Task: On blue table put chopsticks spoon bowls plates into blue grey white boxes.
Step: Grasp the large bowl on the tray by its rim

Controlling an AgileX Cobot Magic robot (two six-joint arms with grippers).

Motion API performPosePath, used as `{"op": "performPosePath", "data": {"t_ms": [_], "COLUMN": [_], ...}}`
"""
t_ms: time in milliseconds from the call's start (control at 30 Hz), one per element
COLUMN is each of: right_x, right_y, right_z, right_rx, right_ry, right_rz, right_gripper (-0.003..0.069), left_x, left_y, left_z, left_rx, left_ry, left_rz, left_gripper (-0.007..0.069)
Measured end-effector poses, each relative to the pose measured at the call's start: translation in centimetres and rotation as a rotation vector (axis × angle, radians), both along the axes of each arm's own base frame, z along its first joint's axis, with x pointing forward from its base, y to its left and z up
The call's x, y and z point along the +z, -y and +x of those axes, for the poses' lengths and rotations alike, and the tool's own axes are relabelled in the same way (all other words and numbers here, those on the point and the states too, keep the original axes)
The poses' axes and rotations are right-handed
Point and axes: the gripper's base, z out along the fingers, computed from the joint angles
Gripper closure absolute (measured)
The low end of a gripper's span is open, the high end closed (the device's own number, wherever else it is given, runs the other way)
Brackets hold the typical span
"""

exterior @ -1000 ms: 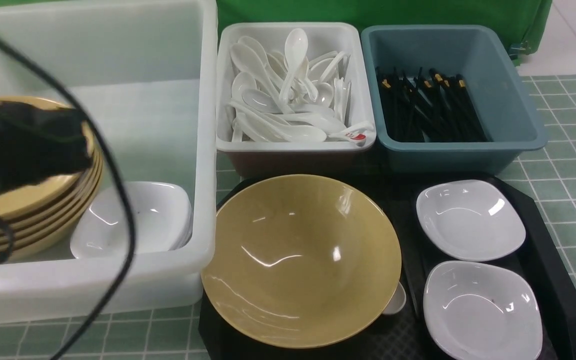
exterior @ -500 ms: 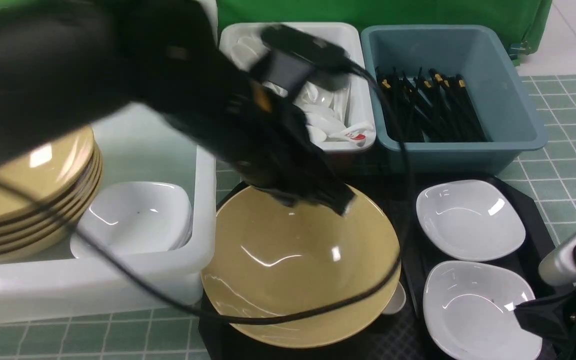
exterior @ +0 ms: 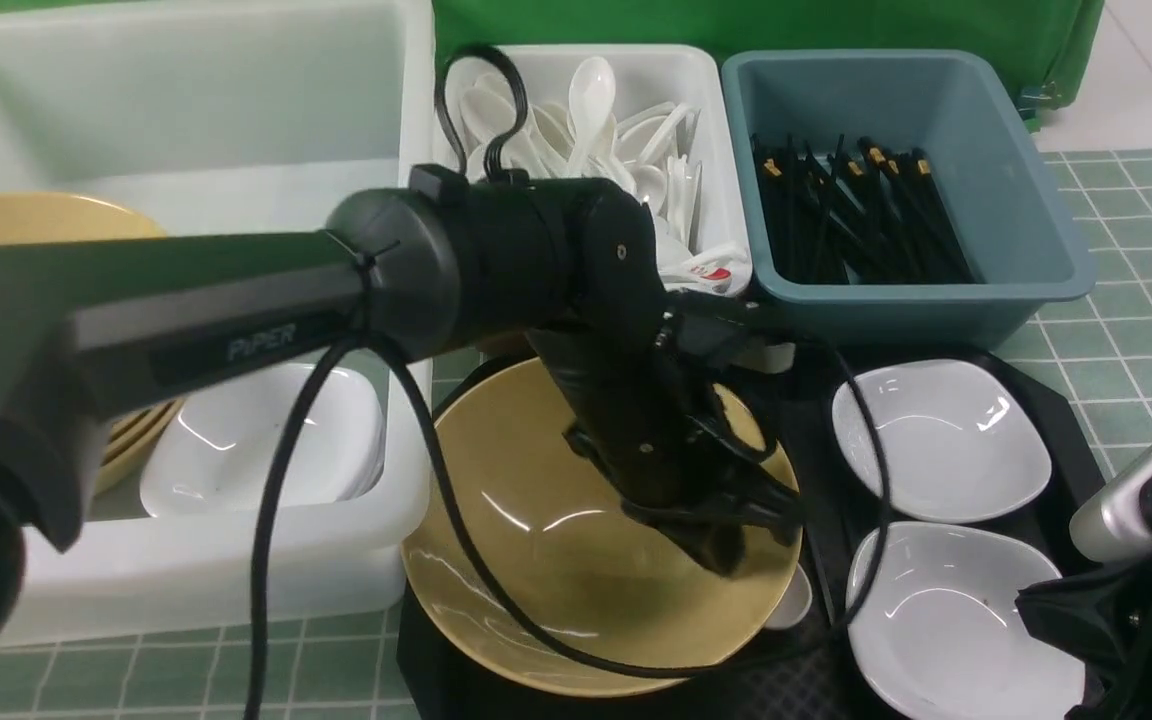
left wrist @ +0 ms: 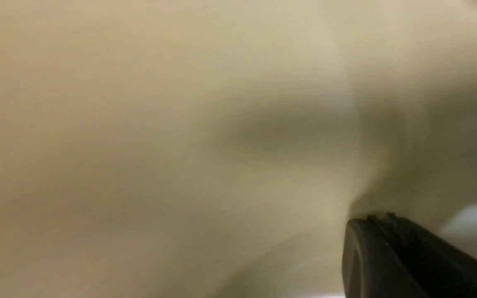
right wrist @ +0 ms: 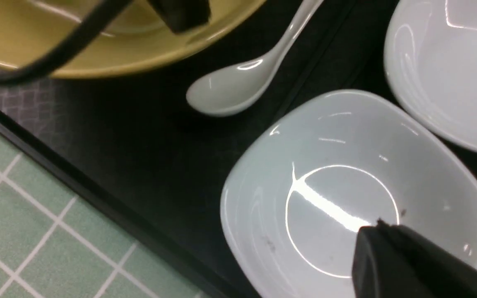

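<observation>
Over the black tray (exterior: 786,690), the left gripper (exterior: 761,540) hangs above a tan-yellow bowl (exterior: 576,620).
Its jaws are closed together, as are those of the right gripper (right wrist: 377,248), near the nearer white dish (right wrist: 304,198); a white soup spoon (right wrist: 234,89) lies between bowl and dish, and black chopsticks (exterior: 866,220) lie in the blue-grey bin (exterior: 936,292).

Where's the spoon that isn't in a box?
In the front view it peeks out under the right edge of the big tan bowl; the right wrist view shows the spoon on the black tray.
</observation>
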Motion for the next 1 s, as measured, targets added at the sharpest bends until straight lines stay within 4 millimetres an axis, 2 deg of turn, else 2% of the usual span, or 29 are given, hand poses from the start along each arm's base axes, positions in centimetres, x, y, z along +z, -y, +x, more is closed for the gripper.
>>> {"op": "performPosePath", "data": {"t_ms": [233, 467, 633, 667, 800, 900, 1000], "right_x": [0.0, 0.0, 0.0, 0.0, 0.0, 0.1, 0.1], "right_y": [0.0, 0.0, 0.0, 0.0, 0.0, 0.0, 0.0], "right_z": [0.0, 0.0, 0.0, 0.0, 0.1, 0.1, 0.1], "right_rx": [-0.003, -0.003, -0.003, -0.003, -0.005, -0.008, -0.009], "right_ry": [-0.002, -0.003, -0.004, -0.004, 0.002, 0.009, 0.01], "right_rz": [0.006, 0.007, 0.007, 0.007, 0.008, 0.009, 0.009], "right_gripper": [0.0622, 0.0619, 0.0615, 0.0615, 0.0612, 0.0612, 0.0612], "left_x": [1.5, 3.4, 7.7, 7.6, 11.0, 11.2, 10.4], "left_y": [2.2, 2.5, 0.2, 0.1, -2.2, -2.9, -3.6], "left_z": [-0.5, -0.4, 0.8, 0.9, 1.7, 2.2, 3.0], "left_rx": [-0.046, -0.12, -0.162, -0.166, -0.131, -0.119, -0.131], "left_ry": [-0.045, -0.024, 0.141, 0.149, 0.341, 0.403, 0.454], "left_rz": [-0.299, -0.385, -0.257, -0.244, -0.038, 0.047, 0.152], "left_gripper": [0.062, 0.0589, 0.0525, 0.0523, 0.0487, 0.0466, 0.0411]}}
